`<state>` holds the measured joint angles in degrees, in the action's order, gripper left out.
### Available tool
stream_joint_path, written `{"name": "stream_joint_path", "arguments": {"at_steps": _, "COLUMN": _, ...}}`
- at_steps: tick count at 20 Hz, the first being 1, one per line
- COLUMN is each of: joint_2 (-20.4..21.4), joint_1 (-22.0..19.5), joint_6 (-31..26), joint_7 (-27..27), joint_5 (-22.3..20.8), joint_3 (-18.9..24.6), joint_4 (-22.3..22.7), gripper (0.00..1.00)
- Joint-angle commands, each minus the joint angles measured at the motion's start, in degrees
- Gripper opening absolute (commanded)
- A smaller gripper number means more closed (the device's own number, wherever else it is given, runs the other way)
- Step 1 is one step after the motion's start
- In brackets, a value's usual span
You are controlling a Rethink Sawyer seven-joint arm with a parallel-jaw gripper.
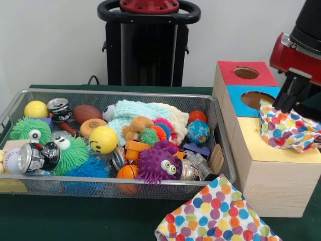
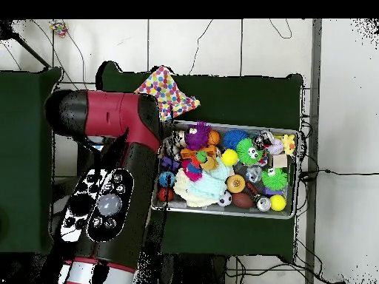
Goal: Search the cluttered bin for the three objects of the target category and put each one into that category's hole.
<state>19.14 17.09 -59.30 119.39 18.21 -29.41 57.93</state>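
Currently the red and black arm's end effector (image 1: 284, 103) hangs at the right edge of the front view, above the yellow top of the wooden sorting box (image 1: 273, 175). Its dark fingers (image 1: 290, 95) are clenched on a polka-dot cloth (image 1: 288, 131), which drapes down across the yellow section and partly over the blue one.

The box runs in three coloured tops: red hole (image 1: 246, 73) furthest up the frame, blue hole (image 1: 255, 100) below it, its lower edge covered by the cloth; the yellow section's hole cannot be seen.

A second polka-dot cloth (image 1: 216, 216) lies on the dark green surface (image 1: 75, 218) at lower centre-right, just in front of the silver wire-mesh bin (image 1: 115, 187).

Bin is crowded, centre-left of frame: pale knitted mint-and-cream cloth (image 1: 135, 114) toward the back, purple spiky ball with eyes (image 1: 156, 165), yellow smiley ball (image 1: 103, 139), green furry ball with eyes (image 1: 70, 153), crushed silver can (image 1: 36, 158), small globe ball (image 1: 198, 132).

Overhead, the arm (image 2: 111, 185) covers the box; one polka-dot cloth (image 2: 166, 90) shows beside the bin (image 2: 292, 211).
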Motion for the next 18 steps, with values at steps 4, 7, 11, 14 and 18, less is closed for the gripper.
{"name": "stream_joint_path", "arguments": {"at_steps": 4, "joint_2": -3.16, "joint_1": -0.74, "joint_6": 1.77, "joint_7": 3.04, "joint_5": -5.61, "joint_3": 5.39, "joint_4": 5.04, "gripper": 0.0}}
{"name": "stream_joint_path", "arguments": {"at_steps": 7, "joint_2": -4.61, "joint_1": 0.53, "joint_6": 1.58, "joint_7": 5.26, "joint_5": -7.02, "joint_3": 4.16, "joint_4": 3.93, "gripper": 0.0}}
{"name": "stream_joint_path", "arguments": {"at_steps": 11, "joint_2": -6.46, "joint_1": 3.21, "joint_6": 1.58, "joint_7": 9.43, "joint_5": -8.35, "joint_3": 2.42, "joint_4": 3.41, "gripper": 0.0}}
{"name": "stream_joint_path", "arguments": {"at_steps": 14, "joint_2": -8.62, "joint_1": 6.86, "joint_6": 3.07, "joint_7": 13.85, "joint_5": -11.06, "joint_3": -1.72, "joint_4": 2.21, "gripper": 0.0}}
{"name": "stream_joint_path", "arguments": {"at_steps": 18, "joint_2": -9.98, "joint_1": 8.42, "joint_6": 7.38, "joint_7": 15.99, "joint_5": -9.57, "joint_3": -0.27, "joint_4": 5.76, "gripper": 0.0}}
